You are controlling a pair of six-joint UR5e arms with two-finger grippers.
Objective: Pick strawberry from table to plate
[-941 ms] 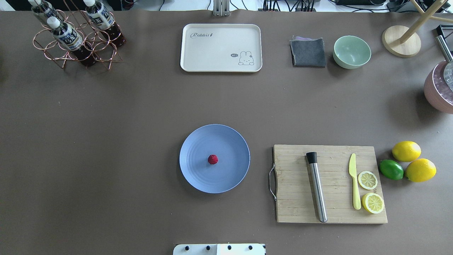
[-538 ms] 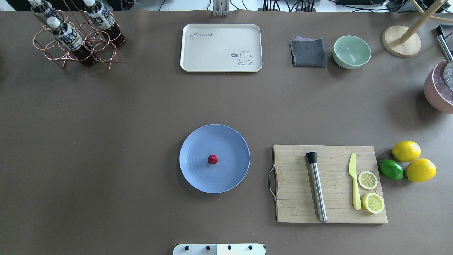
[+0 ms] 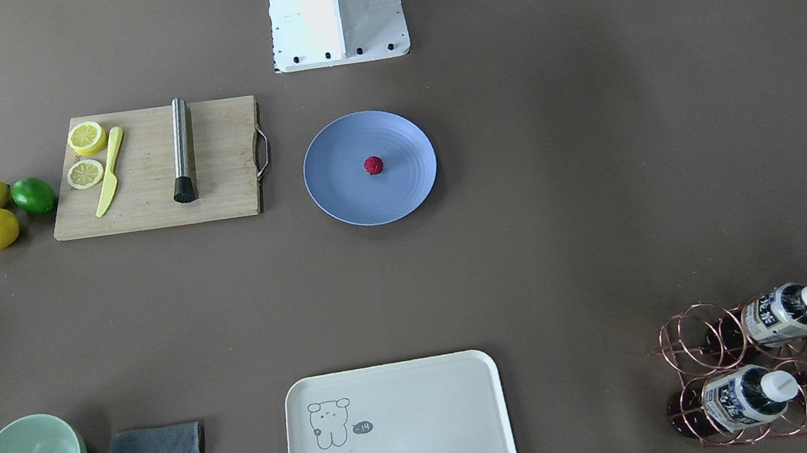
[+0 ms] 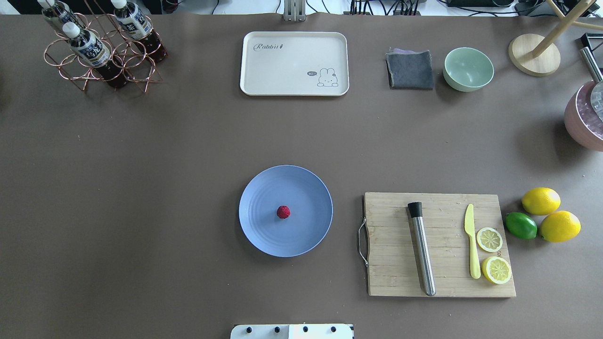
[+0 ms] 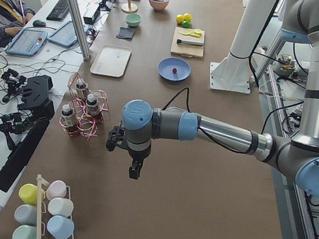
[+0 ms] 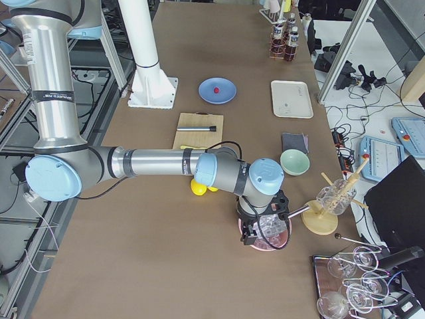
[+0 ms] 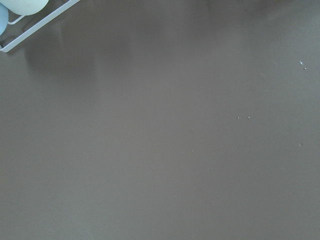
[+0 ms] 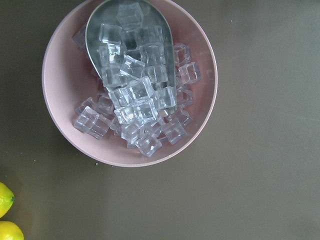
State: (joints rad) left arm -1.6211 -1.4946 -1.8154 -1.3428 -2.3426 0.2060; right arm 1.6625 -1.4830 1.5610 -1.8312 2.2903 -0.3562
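On the brown surface (image 4: 141, 188) the strawberry (image 4: 283, 212) sits at the centre of the blue plate (image 4: 306, 188), the left jaws and right jaws well apart from it, their opening impossible to tell.

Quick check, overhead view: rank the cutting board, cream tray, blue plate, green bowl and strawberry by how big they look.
1. cutting board
2. cream tray and blue plate: they cover about the same area, too close to rank
3. green bowl
4. strawberry, by far the smallest
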